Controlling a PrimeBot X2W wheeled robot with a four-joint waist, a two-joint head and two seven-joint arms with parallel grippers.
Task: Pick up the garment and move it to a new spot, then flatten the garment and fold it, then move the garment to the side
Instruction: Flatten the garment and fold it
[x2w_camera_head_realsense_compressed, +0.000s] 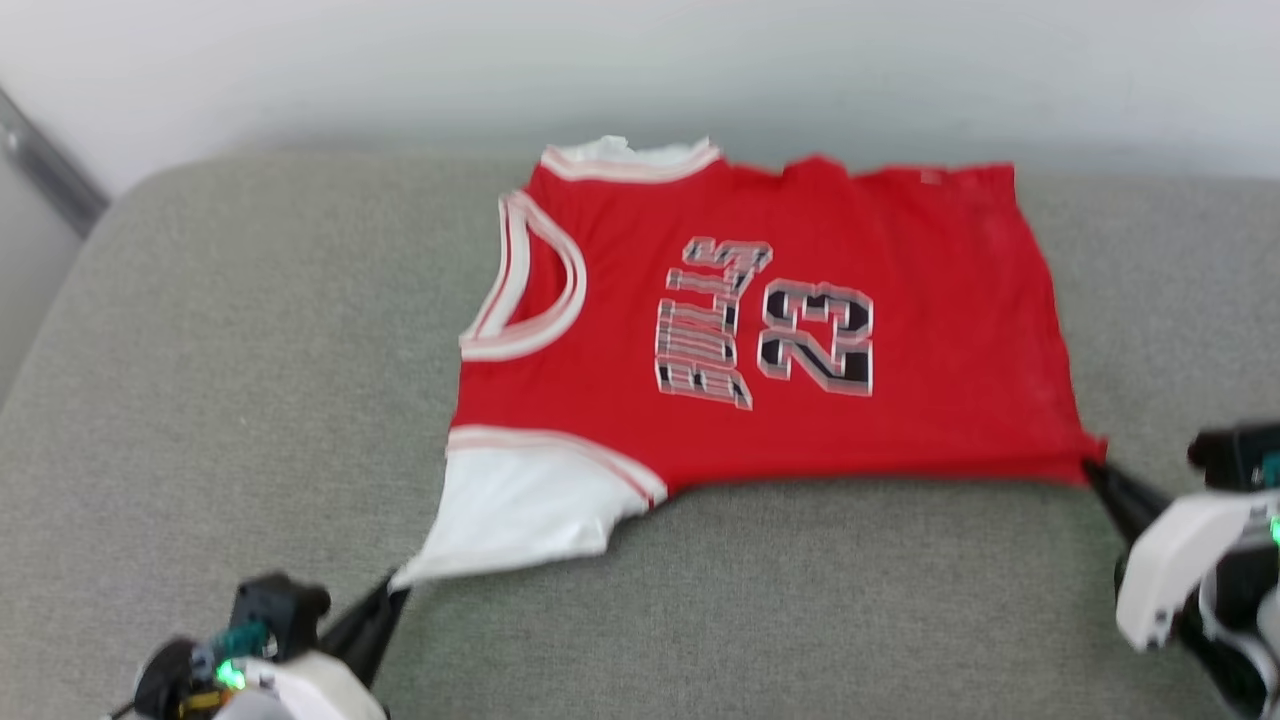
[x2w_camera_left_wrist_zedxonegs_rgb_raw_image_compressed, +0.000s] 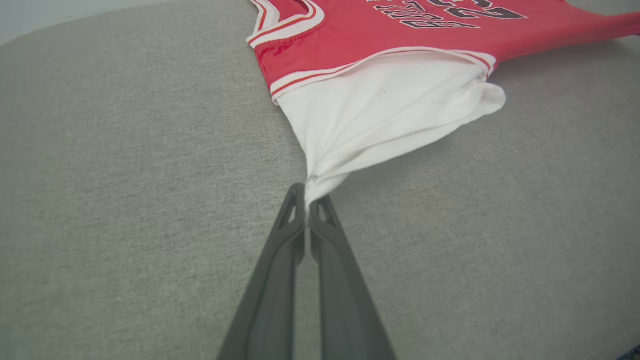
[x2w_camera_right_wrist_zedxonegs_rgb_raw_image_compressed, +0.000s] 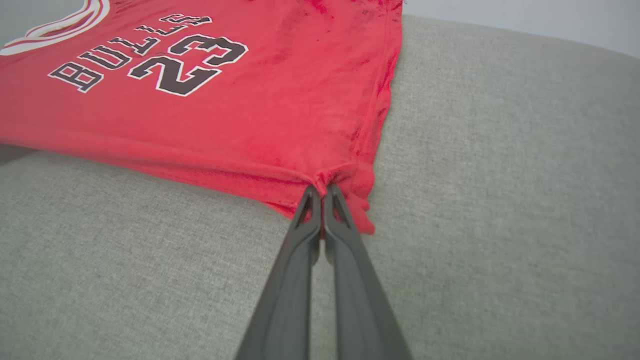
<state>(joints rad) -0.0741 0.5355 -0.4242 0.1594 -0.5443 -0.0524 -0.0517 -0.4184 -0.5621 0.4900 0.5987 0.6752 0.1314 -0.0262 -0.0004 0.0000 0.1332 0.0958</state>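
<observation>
The garment (x2w_camera_head_realsense_compressed: 760, 320), a red jersey with black "BULLS" lettering, number 23 and white sleeves, lies spread on a grey cushion, collar to the left and hem to the right. My left gripper (x2w_camera_head_realsense_compressed: 395, 588) is shut on the tip of the near white sleeve (x2w_camera_left_wrist_zedxonegs_rgb_raw_image_compressed: 380, 115), which is pulled taut to a point at the fingertips (x2w_camera_left_wrist_zedxonegs_rgb_raw_image_compressed: 311, 192). My right gripper (x2w_camera_head_realsense_compressed: 1092, 468) is shut on the near hem corner of the garment (x2w_camera_right_wrist_zedxonegs_rgb_raw_image_compressed: 260, 100), bunching the red cloth at the fingertips (x2w_camera_right_wrist_zedxonegs_rgb_raw_image_compressed: 320, 189). The near edge of the jersey is lifted slightly off the cushion between both grips.
The grey fabric cushion (x2w_camera_head_realsense_compressed: 250, 400) stretches wide to the left and in front of the jersey. A pale wall (x2w_camera_head_realsense_compressed: 640, 60) rises behind the cushion's far edge. A dark grey strip (x2w_camera_head_realsense_compressed: 50, 160) runs diagonally at the far left.
</observation>
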